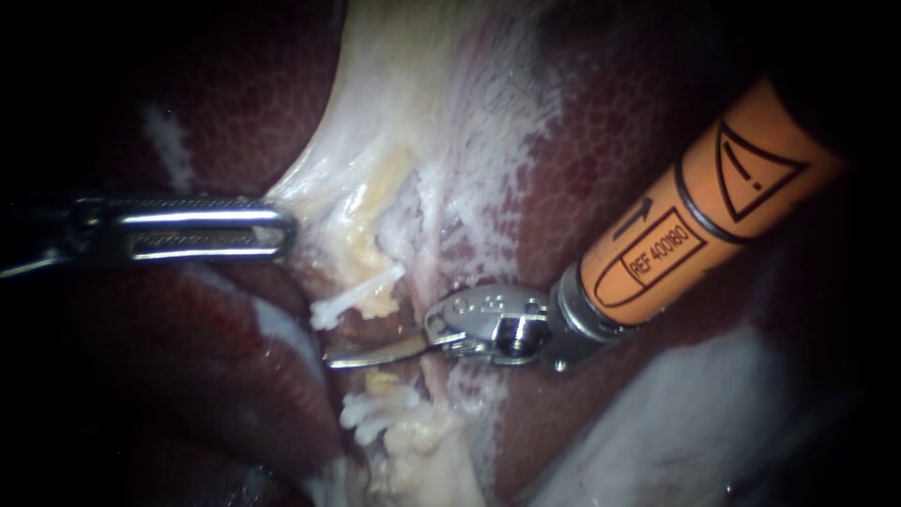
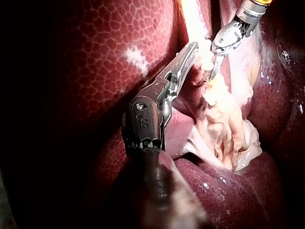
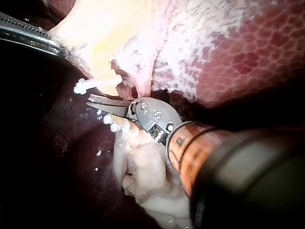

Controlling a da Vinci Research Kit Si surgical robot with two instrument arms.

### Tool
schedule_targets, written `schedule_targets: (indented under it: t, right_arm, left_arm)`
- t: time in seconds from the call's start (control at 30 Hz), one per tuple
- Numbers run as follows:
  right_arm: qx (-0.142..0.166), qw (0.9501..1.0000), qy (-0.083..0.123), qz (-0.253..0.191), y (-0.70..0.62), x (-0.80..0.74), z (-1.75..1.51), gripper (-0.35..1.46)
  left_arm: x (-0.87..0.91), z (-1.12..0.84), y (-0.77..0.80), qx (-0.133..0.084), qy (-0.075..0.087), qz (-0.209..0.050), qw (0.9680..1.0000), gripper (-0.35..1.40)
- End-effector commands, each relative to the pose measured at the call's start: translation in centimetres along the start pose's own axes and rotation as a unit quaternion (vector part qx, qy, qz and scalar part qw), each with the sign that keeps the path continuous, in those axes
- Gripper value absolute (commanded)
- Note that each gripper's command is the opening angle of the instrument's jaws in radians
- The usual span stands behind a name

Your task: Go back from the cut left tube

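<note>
While your left instrument [image 1: 280,230] is reaching in from the left, its jaws are pressing together on the edge of the pale tissue [image 1: 394,122]. That sheet is stretching taut from the jaw tips toward the far side of the field.

Your right instrument [image 1: 345,356], the one wearing the orange sleeve [image 1: 694,225], is coming in from the upper right. Its curved blades are lying closed against each other and gripping nothing. They are pointing left and sitting in the gap of the cut left tube [image 1: 379,304], between its two ends. The far stump is carrying a single white clip [image 1: 352,296] just beyond the blades. The near stump [image 1: 383,383] is carrying a cluster of white clips [image 1: 371,413] on the near side of them. You cannot tell whether the blades are touching either stump.

In the right wrist view the closed blades are likewise lying between the single clip and the cluster, close to both. The dark red, mottled liver [image 1: 610,122] is lying on both sides of the pale tissue, and the left instrument's shaft is crossing over its left lobe.
</note>
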Motion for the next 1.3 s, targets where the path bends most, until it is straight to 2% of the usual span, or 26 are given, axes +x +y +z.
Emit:
schedule_targets:
  t: [0.03, 0.33, 0.37, 0.4, 0.47, 0.6, 0.73, 0.97, 1.23, 1.3]
  right_arm:
    - [-0.001, 1.0, 0.0, 0.0, 0.0, 0.01, -0.01, -0.35]
    - [0.0, 1.0, 0.0, 0.001, -0.01, 0.03, -0.03, -0.35]
    - [0.0, 1.0, 0.0, 0.001, -0.01, 0.04, -0.04, -0.3]
    - [0.0, 1.0, 0.0, 0.004, -0.02, 0.04, -0.05, -0.11]
    - [0.0, 1.0, 0.0, 0.001, -0.02, 0.03, -0.06, 0.12]
    - [0.001, 1.0, 0.0, -0.005, -0.02, 0.03, -0.06, 0.39]
    - [0.001, 1.0, 0.0, -0.008, -0.02, 0.03, -0.06, 0.52]
    - [0.001, 1.0, 0.0, -0.008, -0.02, 0.03, -0.07, 0.57]
    - [0.003, 0.9999, 0.0, -0.01, -0.06, 0.03, -0.2, 0.36]
    - [-0.001, 0.9999, 0.001, -0.013, -0.08, 0.04, -0.27, 0.37]
  left_arm:
    - [0.0, 0.0, 0.0, 0.0, 0.0, 0.0, 1.0, -0.35]
    - [0.0, 0.0, 0.0, 0.0, 0.0, 0.0, 1.0, -0.35]
    - [0.0, 0.0, 0.0, 0.0, 0.0, 0.0, 1.0, -0.35]
    - [0.0, 0.0, 0.0, 0.0, 0.0, 0.0, 1.0, -0.35]
    - [0.0, 0.0, 0.0, 0.0, 0.001, 0.0, 1.0, -0.35]
    - [0.0, 0.0, 0.0, 0.0, 0.001, 0.0, 1.0, -0.35]
    - [0.0, 0.0, 0.0, 0.0, 0.001, 0.0, 1.0, -0.35]
    - [0.01, 0.0, 0.0, 0.0, 0.001, 0.0, 1.0, -0.35]
    - [0.01, -0.01, 0.0, 0.0, 0.001, 0.0, 1.0, -0.35]
    - [0.01, -0.01, 0.0, 0.0, 0.001, 0.0, 1.0, -0.35]
